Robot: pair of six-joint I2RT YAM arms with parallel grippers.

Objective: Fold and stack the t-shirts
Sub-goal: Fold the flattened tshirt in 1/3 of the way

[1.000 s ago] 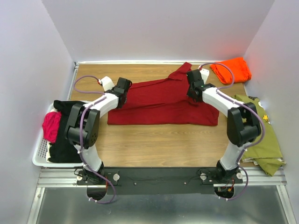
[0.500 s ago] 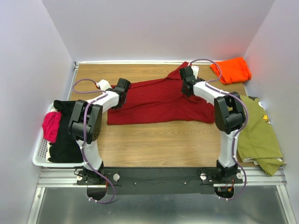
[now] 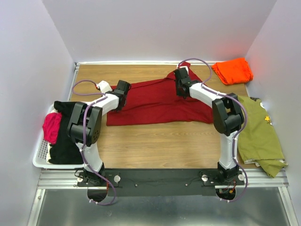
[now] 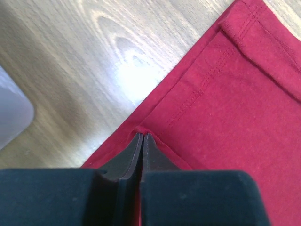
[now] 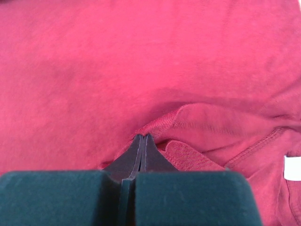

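Dark red t-shirt (image 3: 155,103) lies spread flat on the wooden table (image 3: 155,141), well left of the orange t-shirt (image 3: 233,70).

Change over the last second:
- Right gripper (image 5: 142,137) has travelled away from the orange t-shirt, leftward, dragging the collar end with it.
- The red shirt's edge nearest the orange one has drawn in, and its near hem now runs slanted.
- Left gripper (image 4: 142,136) has hardly shifted.

Reading: a fold or a straightening pull looks to be under way, with the collar side being brought over the body. The red shirt is not folded yet; the orange one already lies folded.

Right arm: reached far forward, elbow bent out toward the orange t-shirt, wrist low over the cloth. Its fingers are pressed together with a raised ridge of red fabric caught at their tips. The white neck label (image 5: 291,168) sits just off to the side.

Left arm: stretched to the shirt's end farthest from the orange t-shirt. Its fingers are closed tight on the stitched edge, with bare wood beside them.

Both pinches look thin, so the cloth could slip if the pull goes on.
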